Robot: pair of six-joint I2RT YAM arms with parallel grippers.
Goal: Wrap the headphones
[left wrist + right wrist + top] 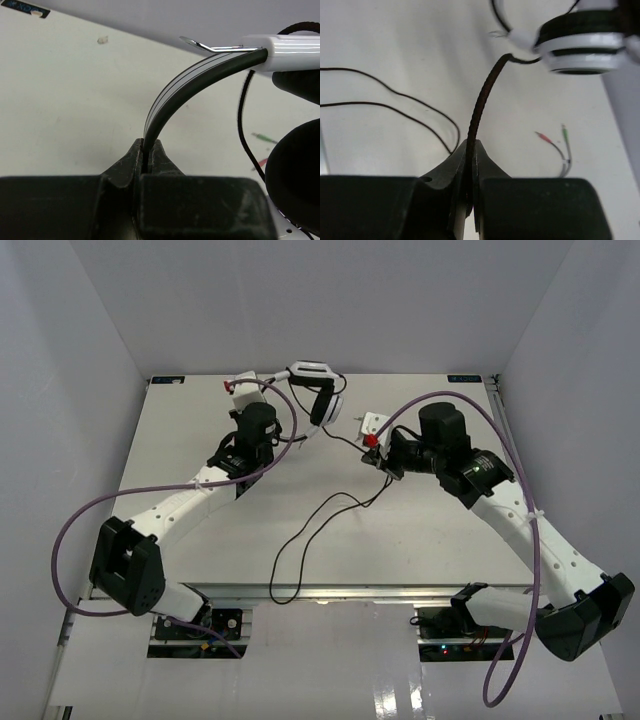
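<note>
The headphones (320,390) hang above the back middle of the table. My left gripper (241,390) is shut on their black-and-white headband (172,92), which arcs up from the pinch between the fingers (148,146) to the white slider (290,50). A black ear pad (295,175) fills the right edge of that view. My right gripper (372,437) is shut on the black braided cable (481,102) a short way below the white ringed earcup (585,45), with the pinch low in the right wrist view (471,147). The rest of the thin cable (300,540) trails in loops toward the table's front edge. Its red and green plugs (555,142) lie on the table.
Grey walls close in the white table (190,570) on the left, back and right. Thick purple robot cables (70,540) loop beside both arms. A metal rail (350,592) runs along the front edge. A small dark label (25,7) sits at the back edge.
</note>
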